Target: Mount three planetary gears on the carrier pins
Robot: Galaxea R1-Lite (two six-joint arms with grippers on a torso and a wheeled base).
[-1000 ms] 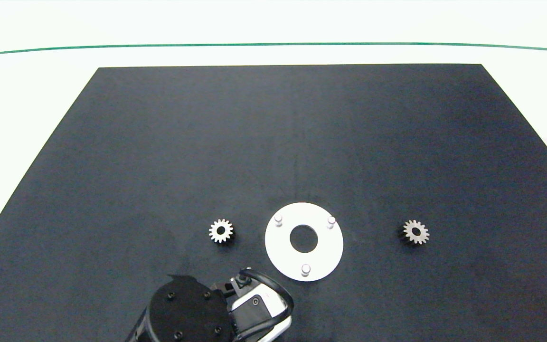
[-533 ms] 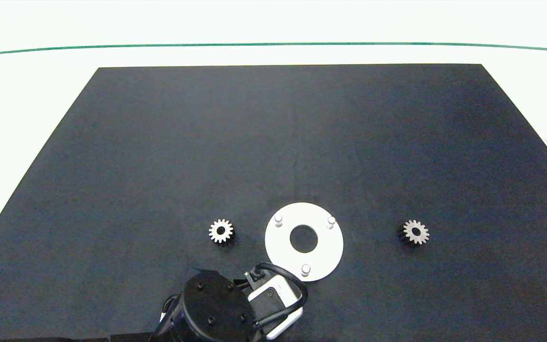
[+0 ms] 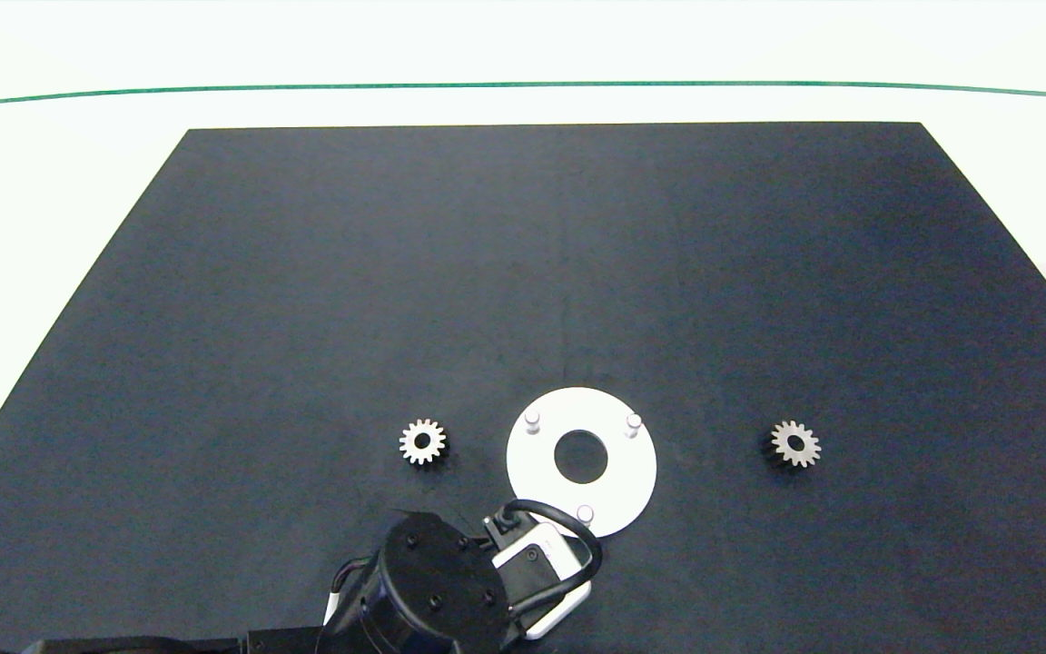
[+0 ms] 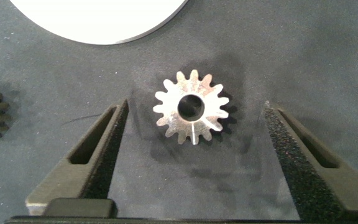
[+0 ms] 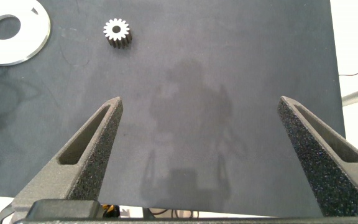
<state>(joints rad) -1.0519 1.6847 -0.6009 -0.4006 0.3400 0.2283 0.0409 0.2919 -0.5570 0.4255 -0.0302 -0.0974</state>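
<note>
1. Planetary gears came to two in the head view: one (image 3: 422, 442) lay flat on the black mat (image 3: 523, 272) just left of the white disc (image 3: 618, 472), the other (image 3: 795, 444) well apart to its right. We counted three carrier pins (image 3: 532, 420) on the disc, none bearing a gear. The mat's far half lay bare, bordered by pale table (image 3: 33, 227) and a green line (image 3: 523, 85) beyond. The left arm (image 3: 450, 590) sat at the near edge, overlapping the disc's near rim; its fingers were hidden there.

2. In the left wrist view, we saw the left gripper (image 4: 191, 158) with fingers spread wide, a third gear (image 4: 191, 106) lying flat on the mat between them, touching neither. The disc's rim (image 4: 104, 25) curved just beyond it.

3. In the right wrist view, the right gripper (image 5: 197, 155) hung with fingers wide apart over bare mat near its edge, one gear (image 5: 116, 30) and the disc (image 5: 17, 37) farther off.
</note>
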